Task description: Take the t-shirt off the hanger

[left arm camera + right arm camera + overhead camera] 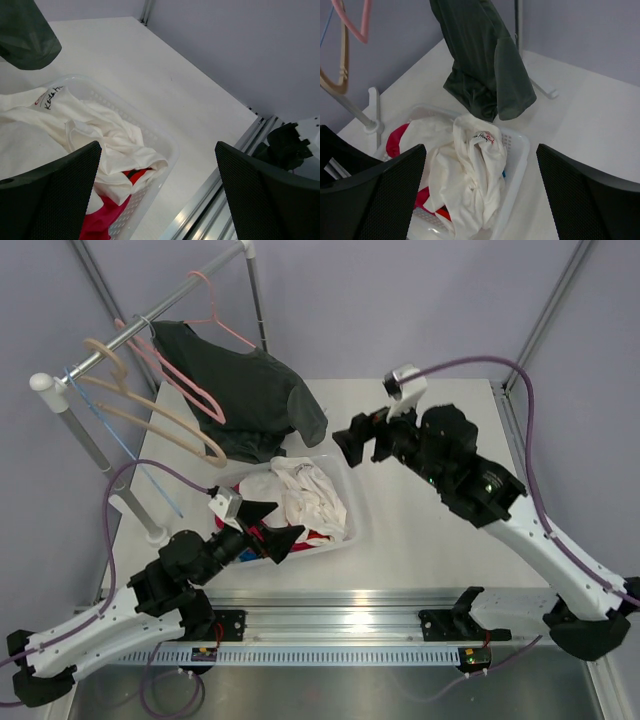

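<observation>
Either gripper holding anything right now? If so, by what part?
Nothing held. The left gripper is open by the basket, and the right gripper is open in the air. Both are empty. The t-shirt hangs untouched at the rack.

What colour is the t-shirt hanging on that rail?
The t-shirt is plain dark charcoal grey, clearest in the right wrist view.

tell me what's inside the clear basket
A crumpled white cloth lies on top in the basket, with a red garment showing beneath it. Whatever lies deeper is covered.
</observation>
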`<state>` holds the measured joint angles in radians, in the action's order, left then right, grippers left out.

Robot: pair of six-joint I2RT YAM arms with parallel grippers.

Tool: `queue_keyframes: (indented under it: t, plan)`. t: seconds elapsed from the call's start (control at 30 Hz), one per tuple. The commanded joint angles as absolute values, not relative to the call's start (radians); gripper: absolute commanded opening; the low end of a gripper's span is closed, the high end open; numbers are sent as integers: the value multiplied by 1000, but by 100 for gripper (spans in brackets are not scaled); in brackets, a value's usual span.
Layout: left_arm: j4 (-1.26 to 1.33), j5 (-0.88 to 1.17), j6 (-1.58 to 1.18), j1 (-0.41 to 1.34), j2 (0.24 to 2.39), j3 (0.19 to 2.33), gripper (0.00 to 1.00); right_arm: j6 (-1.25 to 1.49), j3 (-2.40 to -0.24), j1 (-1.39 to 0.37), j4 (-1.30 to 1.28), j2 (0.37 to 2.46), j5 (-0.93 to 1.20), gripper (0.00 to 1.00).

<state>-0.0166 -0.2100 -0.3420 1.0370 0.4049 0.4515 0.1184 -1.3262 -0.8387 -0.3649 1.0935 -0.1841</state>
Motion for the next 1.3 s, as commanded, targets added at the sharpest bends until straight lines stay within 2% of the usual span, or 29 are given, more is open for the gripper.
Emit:
queue_keyframes:
  t: [0.0,0.13,0.3,0.4,0.57,0.87,1.17,1.27]
  plan:
    - [-56,-135,-385,1042,373,575,99,35,-1601,-738,-417,1271,91,99]
    - [-149,-61,-422,1042,338,682,99,8,-1761,-658,-426,1434,219,100]
    - [-268,-118,-426,1042,301,842,99,-109,-1994,-640,-451,1643,314,98]
    - [-299,-115,-434,1042,279,893,99,-145,-2083,-637,-442,1747,310,95]
    - [-353,-92,-472,1042,219,930,99,-207,-2181,-637,-446,1883,347,86]
    - [-365,-114,-531,1042,140,893,99,-212,-2503,-635,-442,2156,411,82]
    - [-414,-136,-525,1040,127,879,99,-218,-2537,-635,-353,2282,413,73]
    - [-416,-150,-520,1042,120,862,99,-221,-2537,-635,-331,2312,422,66]
